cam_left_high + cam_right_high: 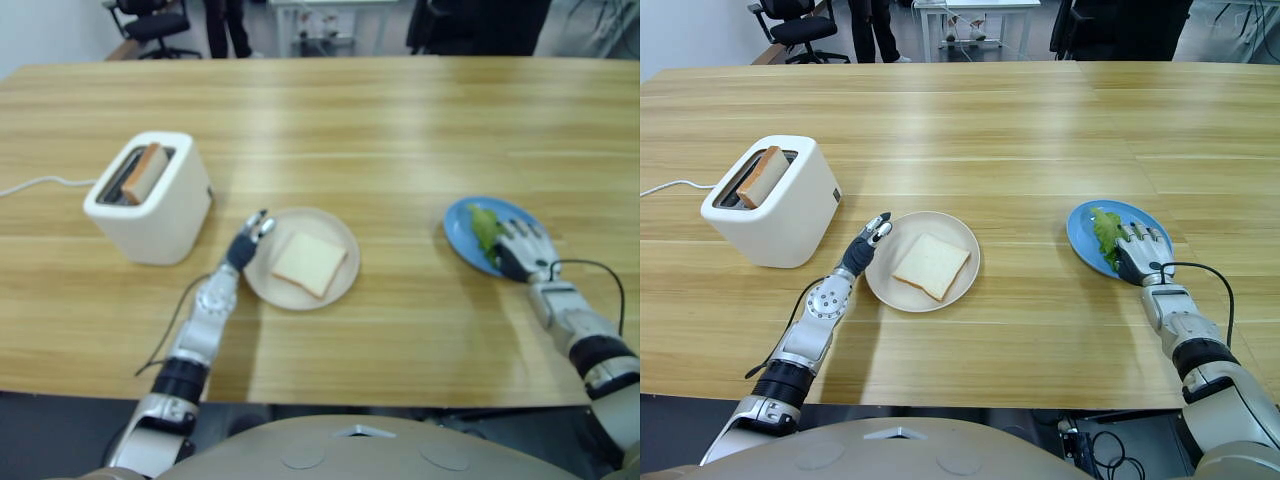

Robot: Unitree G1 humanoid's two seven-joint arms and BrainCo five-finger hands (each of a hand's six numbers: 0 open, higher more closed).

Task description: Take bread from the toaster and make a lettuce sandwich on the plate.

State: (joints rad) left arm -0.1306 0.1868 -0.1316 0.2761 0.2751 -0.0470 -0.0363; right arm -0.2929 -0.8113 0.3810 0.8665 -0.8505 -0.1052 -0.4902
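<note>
A white toaster (770, 200) stands at the left with one slice of bread (762, 176) sticking out of a slot. To its right a beige plate (885, 290) carries one slice of bread (931, 266) lying flat. My left hand (865, 245) rests at the plate's left rim, fingers straight and holding nothing. On the right a blue plate (1082, 232) holds a lettuce leaf (1106, 233). My right hand (1137, 252) lies over the blue plate's near right part, fingers spread beside the lettuce; no grasp shows.
The toaster's white cord (665, 186) runs off the table's left edge. A black cable (1200, 270) loops from my right wrist. Bare wood (1020, 270) lies between the two plates. An office chair (800, 20) stands beyond the far edge.
</note>
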